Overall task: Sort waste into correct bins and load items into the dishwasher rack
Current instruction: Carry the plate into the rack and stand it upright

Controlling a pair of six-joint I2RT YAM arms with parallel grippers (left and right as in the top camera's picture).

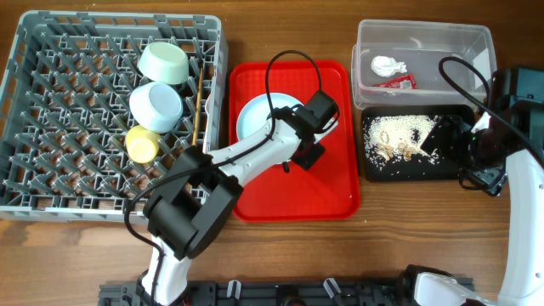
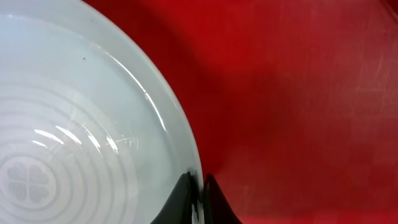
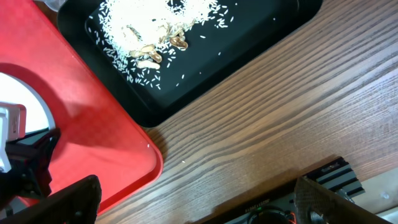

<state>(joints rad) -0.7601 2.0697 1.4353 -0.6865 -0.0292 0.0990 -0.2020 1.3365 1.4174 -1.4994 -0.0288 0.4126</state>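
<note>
- The left gripper (image 2: 198,193) is pinching the rim of the round pale plate (image 2: 74,124), its 2 fingertips pressed together on the edge, 1 on each face.
- The plate is lying on the flat red serving tray (image 1: 331,183), toward its upper-left part, just beside the dishwasher rack (image 1: 51,127).
- The rack is already holding the pale green bowl (image 1: 163,62), the light blue saucer-bowl (image 1: 156,106) and the small yellow cup (image 1: 142,144), with the thin wooden chopsticks (image 1: 199,110) lying along its right side.
- The waste is looking sorted: the crumpled paper wad (image 1: 387,65) and the red sauce packet (image 1: 399,82) are sitting in the clear tub (image 1: 425,38), and the rice-like crumbs (image 1: 408,132) are lying scattered in the black tray (image 1: 374,170).
- The right gripper (image 3: 196,199) is hovering spread wide and empty above the wooden table (image 1: 408,229), near the black tray's edge.
- The step in hand is, by my reading, loading the plate, probably one of the last items; no fork is showing in any view.
- The next move is calling for a lift clear of the tray's lip, a swing left over the rack, and tipping the plate upright between the pegs in the free rows.
- The pinch is thin and out at the edge, so the plate is likely to swing or slip if moved fast.
</note>
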